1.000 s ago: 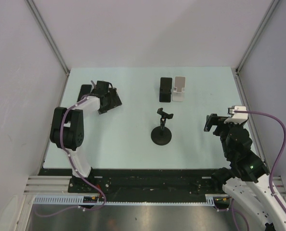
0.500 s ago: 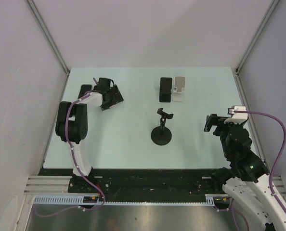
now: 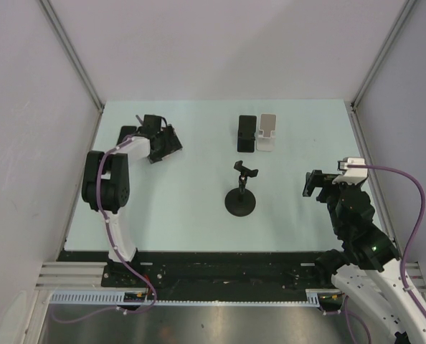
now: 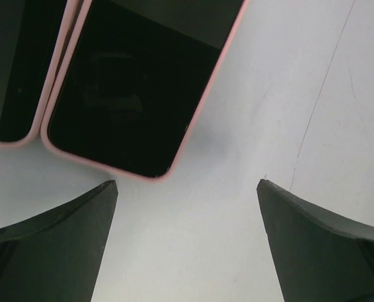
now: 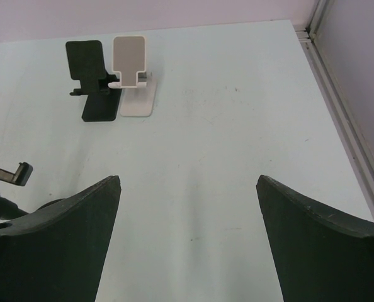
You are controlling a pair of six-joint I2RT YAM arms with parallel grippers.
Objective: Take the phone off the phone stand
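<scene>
Two phones in pink cases with dark screens lie flat on the table; in the left wrist view the nearer phone [image 4: 136, 88] is just ahead of my fingers and the second phone [image 4: 17, 63] is at the left edge. In the top view a dark phone [image 3: 127, 134] shows beside my left gripper [image 3: 164, 143] at the far left. My left gripper [image 4: 187, 189] is open and holds nothing. A black phone stand [image 3: 247, 133], a white phone stand [image 3: 267, 132] and a black clamp stand [image 3: 242, 192] hold no phone. My right gripper [image 3: 320, 185] is open and empty.
In the right wrist view my right gripper [image 5: 187, 189] faces the black stand [image 5: 89, 78] and the white stand [image 5: 133, 75], with the clamp stand [image 5: 4, 179] at the left. Enclosure walls and a metal rail [image 3: 367, 150] bound the table.
My left arm has drawn its elbow up and its gripper has shifted slightly toward the back of the table, still open. The right arm has not moved.
</scene>
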